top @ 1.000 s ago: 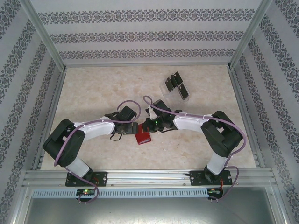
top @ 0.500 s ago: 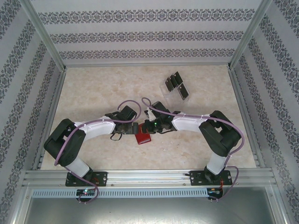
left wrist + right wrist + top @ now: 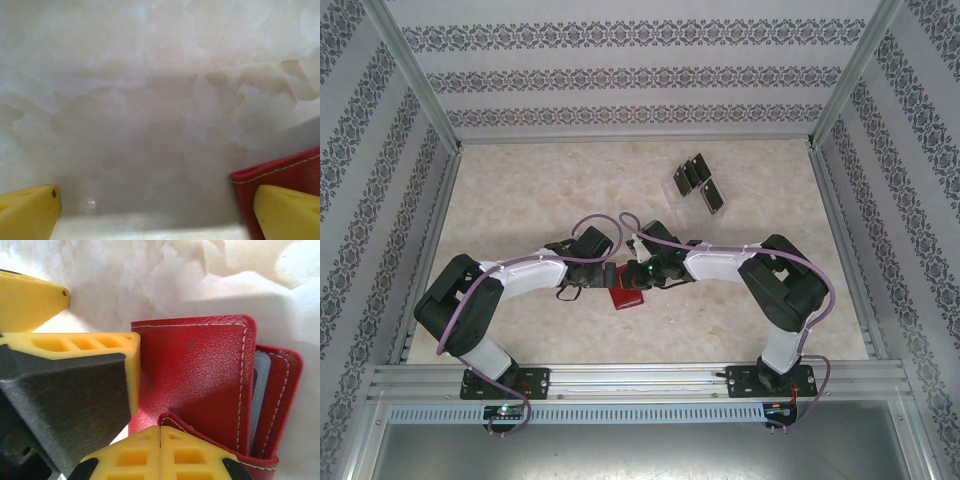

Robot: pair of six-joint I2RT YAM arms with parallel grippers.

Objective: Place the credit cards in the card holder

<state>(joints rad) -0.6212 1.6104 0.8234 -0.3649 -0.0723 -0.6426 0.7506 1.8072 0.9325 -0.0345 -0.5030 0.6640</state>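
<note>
The red card holder [image 3: 625, 297] lies on the table between both grippers. In the right wrist view the card holder [image 3: 200, 375] is partly unfolded, with a strip of grey-blue inside showing on its right. My left gripper [image 3: 608, 277] is open, its jaws wide apart, and its right finger [image 3: 287, 212] rests on the edge of the card holder [image 3: 285, 172]. My right gripper [image 3: 160, 450] is shut, pad against pad, its tips at the corner of a curled red flap. The black credit cards [image 3: 698, 183] stand in a clear slotted stand farther back.
The clear stand [image 3: 682, 190] sits at the back right of the marbled table [image 3: 520, 190]. Metal rails and patterned walls border the table. The two arms nearly touch over the card holder; the left gripper's fingers [image 3: 75, 345] crowd the right wrist view.
My right arm has edged left and nearer, bringing its gripper closer over the card holder. The left arm and the card holder have stayed put.
</note>
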